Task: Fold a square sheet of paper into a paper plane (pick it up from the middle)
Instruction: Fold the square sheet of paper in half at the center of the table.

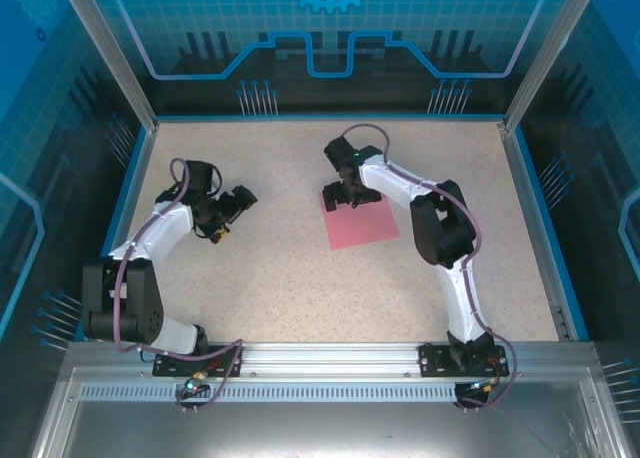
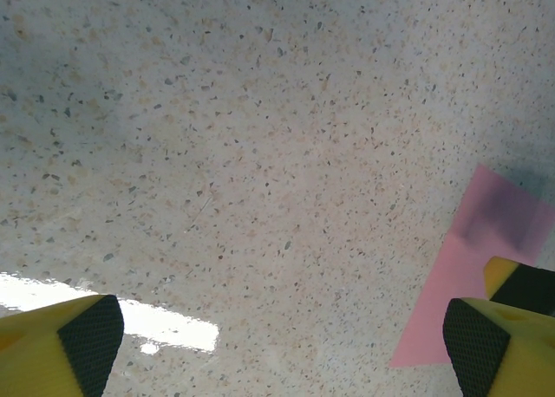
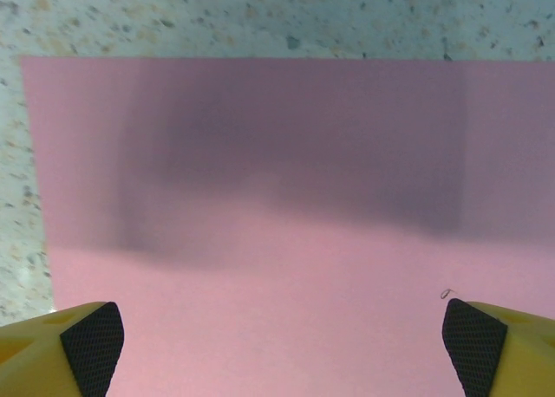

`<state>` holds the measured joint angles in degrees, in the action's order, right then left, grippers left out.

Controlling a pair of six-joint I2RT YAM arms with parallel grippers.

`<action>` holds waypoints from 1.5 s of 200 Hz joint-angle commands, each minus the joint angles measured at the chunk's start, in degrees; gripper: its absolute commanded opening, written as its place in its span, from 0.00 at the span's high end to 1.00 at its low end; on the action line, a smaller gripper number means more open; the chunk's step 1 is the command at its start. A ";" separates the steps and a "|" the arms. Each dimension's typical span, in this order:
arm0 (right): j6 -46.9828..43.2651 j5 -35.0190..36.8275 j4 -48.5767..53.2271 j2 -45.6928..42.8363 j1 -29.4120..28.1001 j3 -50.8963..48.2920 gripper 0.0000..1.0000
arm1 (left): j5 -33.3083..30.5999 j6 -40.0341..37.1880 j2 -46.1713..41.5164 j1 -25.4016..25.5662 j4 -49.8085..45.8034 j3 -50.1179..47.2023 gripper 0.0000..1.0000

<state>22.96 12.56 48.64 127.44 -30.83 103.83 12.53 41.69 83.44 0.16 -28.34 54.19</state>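
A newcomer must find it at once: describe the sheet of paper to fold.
Look at the speckled beige table. Just right of its centre, under the right claw, lies the square sheet of paper. It is flat, plain and pink-red, unlike the black-and-white arms beside it.

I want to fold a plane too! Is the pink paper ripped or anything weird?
Nothing stands out. The square sheet of paper lies flat and whole on the table, only turned slightly against its edges. The right gripper is open over the sheet's far left corner; the left gripper is open over bare table.
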 commanded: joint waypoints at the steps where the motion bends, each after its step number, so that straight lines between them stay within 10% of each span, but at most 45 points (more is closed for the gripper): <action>1: -3.91 -4.13 5.21 1.74 1.46 -0.04 0.01 | 2.49 0.36 1.02 -0.30 1.41 -0.76 0.01; 200: -4.65 -8.26 7.09 9.40 4.02 -0.80 0.18 | 3.18 0.35 5.82 1.07 1.71 2.23 0.01; 271: -2.24 -28.23 -3.97 -5.47 1.96 -8.61 0.82 | 3.62 2.08 6.23 4.50 4.92 0.68 0.01; 300: 3.26 -46.07 -16.09 -13.24 2.06 -17.65 0.91 | 6.08 4.21 4.45 7.59 14.01 -3.89 0.01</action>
<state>21.12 -14.04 43.46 121.84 -28.29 91.66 15.25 43.51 89.19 5.21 -21.85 53.89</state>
